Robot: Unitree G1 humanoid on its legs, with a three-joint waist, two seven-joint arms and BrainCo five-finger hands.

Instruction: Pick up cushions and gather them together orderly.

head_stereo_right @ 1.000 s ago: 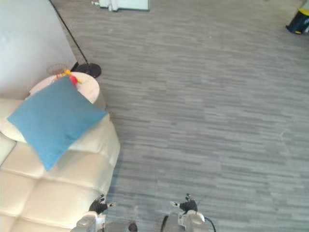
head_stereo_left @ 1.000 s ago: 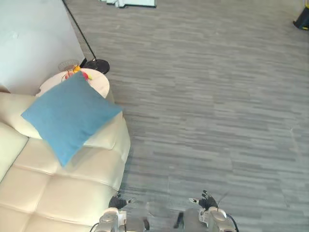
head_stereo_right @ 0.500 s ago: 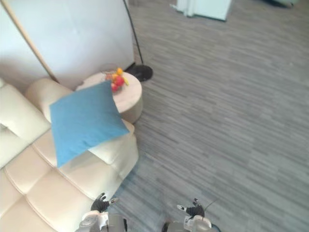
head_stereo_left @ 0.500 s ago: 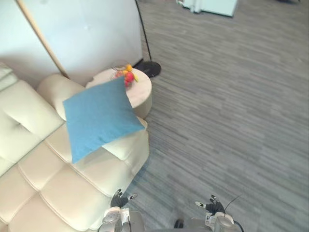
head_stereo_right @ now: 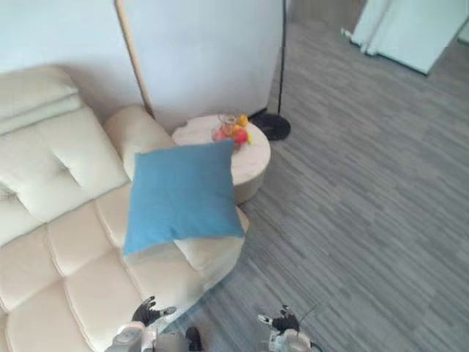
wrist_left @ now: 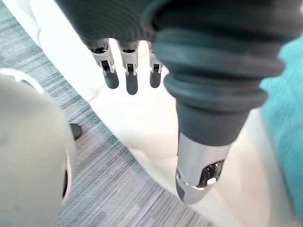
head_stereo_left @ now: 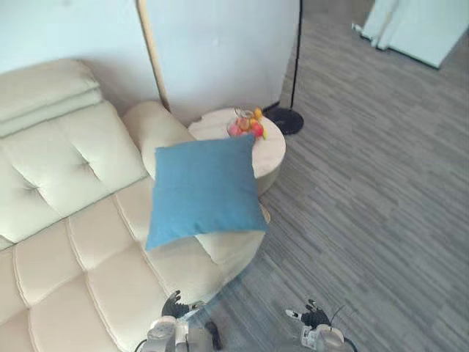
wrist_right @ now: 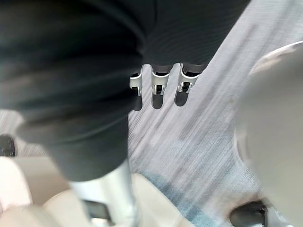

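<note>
Left eye view: blue cushion (head_stereo_left: 205, 187) lies tilted on the end of the cream sofa (head_stereo_left: 66, 191), resting against the sofa's padded arm. Its top corner comes up just beside the round side table (head_stereo_left: 272, 150), which carries a small pile of fruit (head_stereo_left: 246, 127). A lamp base (head_stereo_left: 287, 121) sits on the grey floor (head_stereo_left: 381, 191) behind the table, and a wooden pole (head_stereo_left: 150, 51) leans at the wall. Left hand (head_stereo_left: 176, 306) and right hand (head_stereo_left: 311, 317) sit low at the bottom edge, the left by the sofa's front edge and the right over the floor, both well apart from the cushion. Right eye view: same layout, with the cushion (head_stereo_right: 182, 196) untouched on the sofa end, the left hand (head_stereo_right: 149, 312) and right hand (head_stereo_right: 281, 320) low and empty. Left wrist view: left hand's fingers (wrist_left: 126, 78) extended straight, thumb (wrist_left: 199, 175) apart from them, nothing grasped. The sofa seat edge (wrist_left: 142, 123) lies past the fingertips, with a strip of the blue cushion (wrist_left: 286, 118) at the side and floor (wrist_left: 113, 189) next to the sofa. Right wrist view: right hand's fingers (wrist_right: 160, 87) straight and relaxed, thumb (wrist_right: 106, 198) apart, nothing held or touched. Floor (wrist_right: 189, 142) lies beyond the fingers, with a cream sofa edge (wrist_right: 23, 189) near the thumb.
</note>
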